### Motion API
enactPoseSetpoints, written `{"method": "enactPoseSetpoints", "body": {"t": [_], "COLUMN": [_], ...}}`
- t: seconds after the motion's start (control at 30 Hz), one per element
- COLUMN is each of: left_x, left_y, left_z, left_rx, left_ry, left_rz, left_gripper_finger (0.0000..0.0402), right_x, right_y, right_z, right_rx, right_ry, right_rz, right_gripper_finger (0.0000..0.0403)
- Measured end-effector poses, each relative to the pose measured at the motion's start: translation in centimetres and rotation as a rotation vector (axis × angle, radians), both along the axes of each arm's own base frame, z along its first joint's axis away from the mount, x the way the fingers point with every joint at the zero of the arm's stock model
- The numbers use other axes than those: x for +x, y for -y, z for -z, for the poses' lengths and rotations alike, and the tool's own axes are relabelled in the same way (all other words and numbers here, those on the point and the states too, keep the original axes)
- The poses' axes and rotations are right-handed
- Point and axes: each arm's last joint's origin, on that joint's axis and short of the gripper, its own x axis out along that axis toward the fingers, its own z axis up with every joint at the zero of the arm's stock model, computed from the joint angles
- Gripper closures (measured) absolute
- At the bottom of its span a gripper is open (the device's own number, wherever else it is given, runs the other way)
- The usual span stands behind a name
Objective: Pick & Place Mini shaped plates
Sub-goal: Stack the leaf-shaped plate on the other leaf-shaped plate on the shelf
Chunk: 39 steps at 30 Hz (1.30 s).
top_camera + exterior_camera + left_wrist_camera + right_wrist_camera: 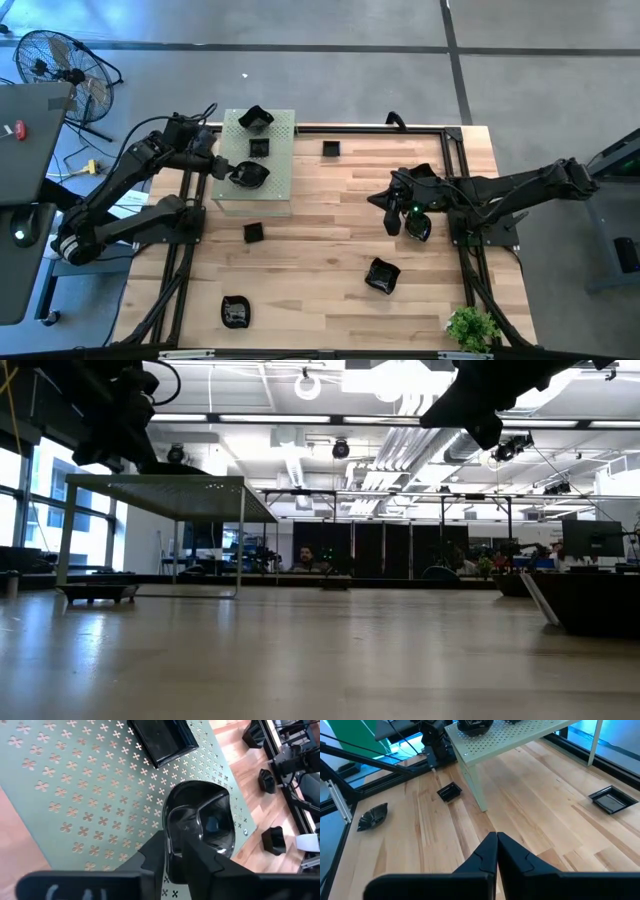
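The mini shaped plates are glossy black. Three are at the pale green perforated board (pixel 275 190): a wavy one (pixel 255 120), a small square (pixel 259 148) and a rounded one (pixel 250 175). My left gripper (pixel 175 855) is slightly open at the rounded plate (pixel 200 815). On the wooden table lie small squares (pixel 331 150) (pixel 253 232), a leaf-like plate (pixel 235 311) and a wavy one (pixel 382 276). My right gripper (pixel 496 845) hovers shut over the table's right half, holding nothing. My left gripper straddles the rounded plate's rim (pixel 172 837) on the side nearest the arm, one finger (pixel 200 862) inside the bowl and one finger (pixel 152 857) outside. It comes from the table's left, slanting down. Whether the plate rests on the board or hangs just above it, I cannot tell.
The board stands on thin legs (pixel 240 540) at the table's far left. A dark metal frame (pixel 455 180) runs along the table's edges. A small green plant (pixel 472 328) sits at the near right corner. Bare wood lies between the two arms.
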Motion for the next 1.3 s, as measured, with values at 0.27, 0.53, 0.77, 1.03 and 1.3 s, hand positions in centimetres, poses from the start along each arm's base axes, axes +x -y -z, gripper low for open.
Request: {"method": "enactPoseSetpoints", "body": {"t": [0.27, 0.53, 0.77, 1.03, 1.3], "left_x": [-0.3, -1.3, -1.5, -1.2, -1.0], "left_y": [0.3, 1.4, 1.7, 1.3, 1.2], "left_z": [-2.0, -3.7, -1.0, 0.1, 0.5], "left_rx": [0.105, 0.194, 0.131, 0.122, 0.113], "left_ry": [0.002, 0.035, -0.023, -0.029, -0.008], "left_rz": [0.059, 0.047, 0.039, 0.036, 0.055], "left_gripper_finger": [0.0329, 0.039, 0.0396, 0.0401, 0.0401], "right_x": [0.0, 0.0, 0.0, 0.0, 0.0], "right_y": [-0.1, -0.2, -0.2, -0.2, -0.2], "right_z": [0.0, 0.0, 0.0, 0.0, 0.0], "right_rx": [0.014, 0.071, 0.084, 0.08, 0.08], "right_ry": [-0.001, 0.006, 0.009, 0.011, 0.011], "right_rz": [-0.027, -0.028, -0.017, -0.007, -0.007], "right_gripper_finger": [0.04, 0.0401, 0.0401, 0.0401, 0.04]}}
